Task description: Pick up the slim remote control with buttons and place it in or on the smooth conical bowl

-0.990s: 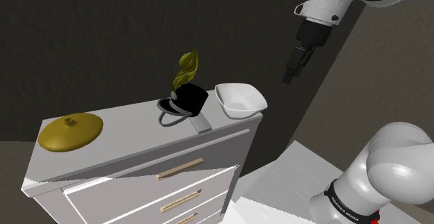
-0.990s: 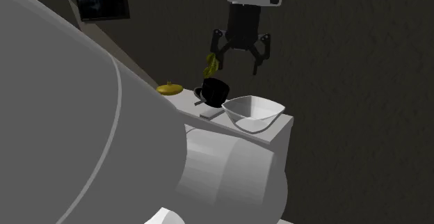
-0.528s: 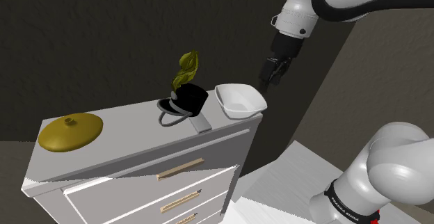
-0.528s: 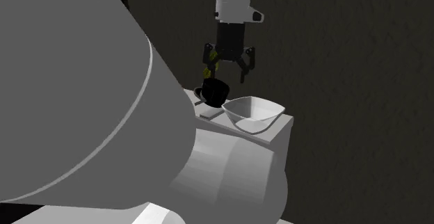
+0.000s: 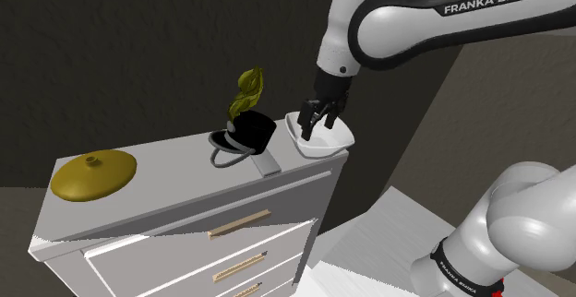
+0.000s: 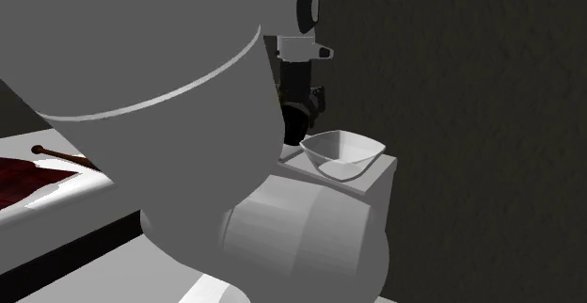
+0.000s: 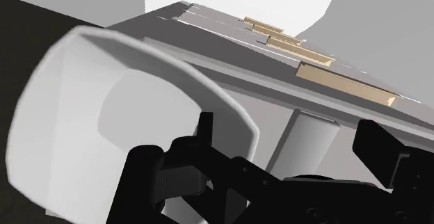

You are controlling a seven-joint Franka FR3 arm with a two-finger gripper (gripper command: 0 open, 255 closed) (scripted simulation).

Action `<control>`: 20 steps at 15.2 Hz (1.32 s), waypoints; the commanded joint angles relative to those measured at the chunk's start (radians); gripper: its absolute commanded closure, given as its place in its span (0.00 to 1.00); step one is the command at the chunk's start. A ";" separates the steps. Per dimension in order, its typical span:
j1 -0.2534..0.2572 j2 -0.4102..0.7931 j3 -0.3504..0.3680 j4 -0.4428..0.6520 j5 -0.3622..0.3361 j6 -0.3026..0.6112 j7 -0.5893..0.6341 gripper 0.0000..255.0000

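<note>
My gripper hangs over the white bowl, fingers apart and empty; the grey remote lies flat at its lower left in the shoulder view, on the dresser, long axis toward the front edge

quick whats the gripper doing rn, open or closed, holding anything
Gripper: open, fingers apart, holding nothing, just above the white bowl.
</note>
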 commanded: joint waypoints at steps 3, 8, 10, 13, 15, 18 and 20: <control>-0.012 0.158 0.067 0.064 -0.041 0.093 0.108 0.00; -0.021 0.370 0.129 0.173 -0.144 0.177 0.264 0.00; -0.017 0.458 0.142 0.227 -0.198 0.199 0.331 0.00; -0.011 0.498 0.141 0.232 -0.223 0.229 0.356 0.00; -0.011 0.515 0.140 0.222 -0.233 0.254 0.364 0.00; -0.009 0.541 0.137 0.208 -0.250 0.291 0.375 0.00; -0.009 0.546 0.136 0.205 -0.253 0.298 0.377 0.00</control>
